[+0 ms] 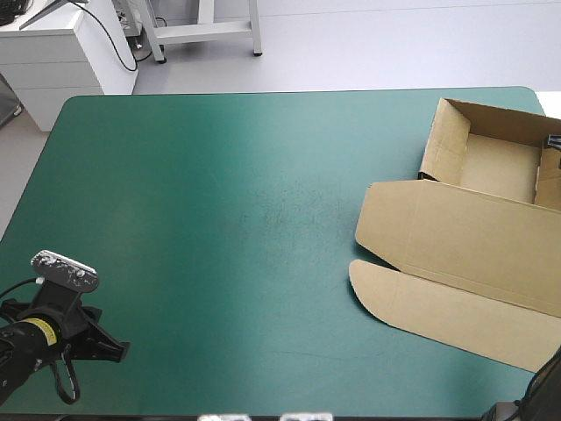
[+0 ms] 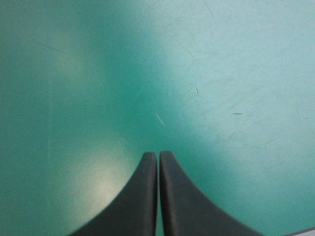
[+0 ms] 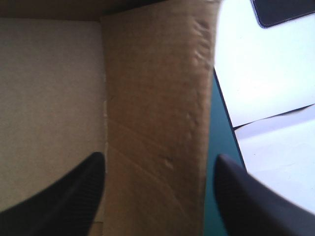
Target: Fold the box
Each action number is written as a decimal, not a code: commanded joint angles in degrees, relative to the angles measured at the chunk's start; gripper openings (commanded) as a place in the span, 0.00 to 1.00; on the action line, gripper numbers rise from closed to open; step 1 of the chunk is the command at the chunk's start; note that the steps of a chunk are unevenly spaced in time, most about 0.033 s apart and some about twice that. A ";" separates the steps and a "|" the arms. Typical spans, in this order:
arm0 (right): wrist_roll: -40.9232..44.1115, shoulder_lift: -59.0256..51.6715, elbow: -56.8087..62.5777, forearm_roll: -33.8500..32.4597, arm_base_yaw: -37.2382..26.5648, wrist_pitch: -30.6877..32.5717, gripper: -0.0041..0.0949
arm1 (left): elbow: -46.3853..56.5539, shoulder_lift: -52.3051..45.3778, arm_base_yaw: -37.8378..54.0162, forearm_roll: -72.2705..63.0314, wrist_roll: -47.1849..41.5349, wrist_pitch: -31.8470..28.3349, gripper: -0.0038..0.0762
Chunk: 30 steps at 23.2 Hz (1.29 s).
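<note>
The brown box (image 1: 465, 237) lies at the table's right side as an open tray (image 1: 495, 162) with raised walls, its lid flat toward the front and a rounded flap (image 1: 394, 298) at the lid's near corner. My right gripper (image 3: 160, 160) is open, with one black finger (image 3: 74, 196) inside the tray over the box floor (image 3: 49, 88) and the other outside, straddling the box's right wall (image 3: 157, 88). In the high view only a dark bit of it shows, at the tray's right wall. My left gripper (image 2: 158, 155) is shut and empty, low over the teal-green cover near the front left corner (image 1: 105, 346).
The table's right edge (image 3: 221, 147) runs just outside the box's wall, with pale floor beyond it. Bare teal-green cover (image 1: 245, 210) spans the table's middle and left between the two grippers.
</note>
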 commanded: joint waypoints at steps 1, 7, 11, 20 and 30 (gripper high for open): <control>-0.11 -3.44 -1.81 0.82 -0.47 -2.16 0.94 | -1.30 0.18 -0.19 0.29 -0.23 1.21 0.04; 0.00 -6.34 -7.23 6.85 -0.36 2.15 0.89 | -1.30 0.18 -0.19 0.29 -0.23 -2.28 0.04; -0.10 -8.57 -9.14 11.46 2.02 2.87 0.42 | -1.30 0.18 -0.19 0.30 -0.23 -2.77 0.04; -1.88 -9.32 -9.04 12.10 14.69 3.77 0.03 | -1.30 0.18 -0.19 0.30 -0.23 -2.67 0.04; -2.62 -13.30 -8.39 9.71 26.74 3.77 0.03 | -1.30 0.18 -0.19 -2.68 -0.23 -2.81 0.04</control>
